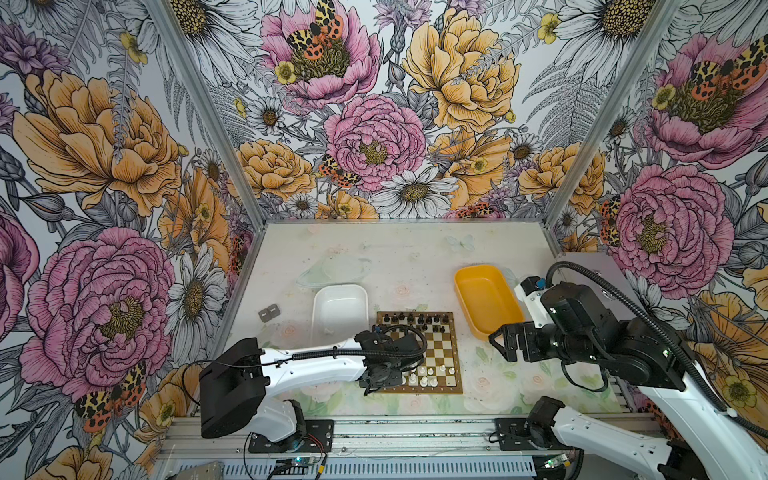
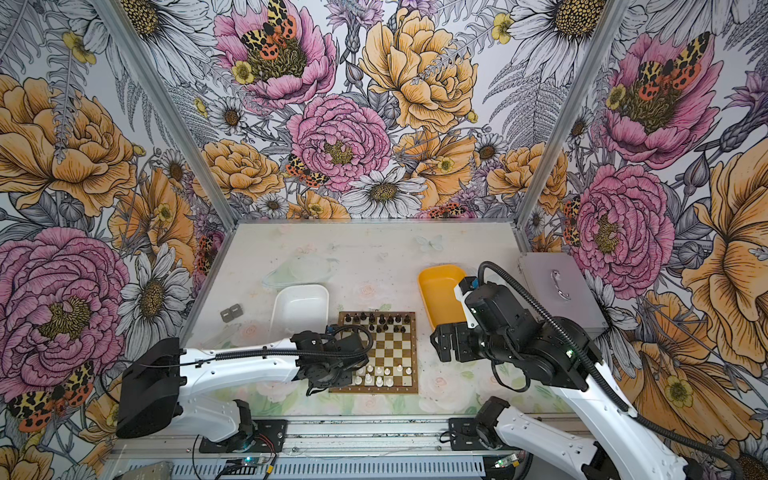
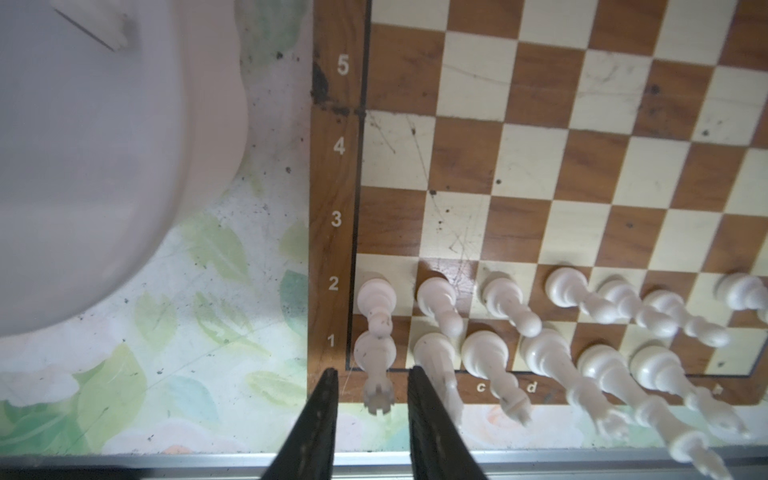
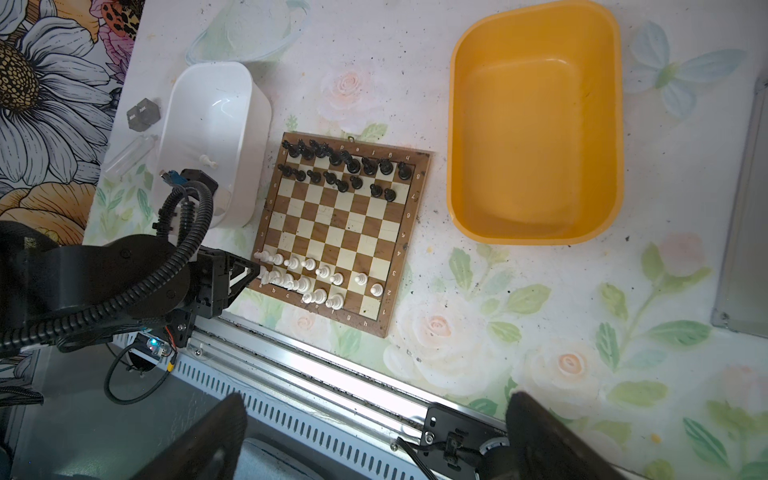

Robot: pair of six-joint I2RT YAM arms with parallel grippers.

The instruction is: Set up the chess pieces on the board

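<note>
I read the board (image 4: 345, 224) nearly set; one white piece (image 4: 208, 161) lies in the white tray (image 4: 208, 112). Left gripper (image 3: 372, 371) straddles the corner rook (image 3: 374, 351), released; right gripper (image 4: 376, 398) open, empty.

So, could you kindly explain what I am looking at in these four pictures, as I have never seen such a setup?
These show two robot arms at a flowery table, each ending in a two-fingered gripper. Both top views look down from one camera head above; the other two come from cameras on the arms' wrists. On the table lie a chessboard, a white tray holding one white piece, and an empty yellow tray. Black pieces stand on the board's far rows, white pieces on the near ones. The left gripper stands slightly open around the white rook on the corner square, not touching it. The right gripper hangs wide open, holding nothing.
</note>
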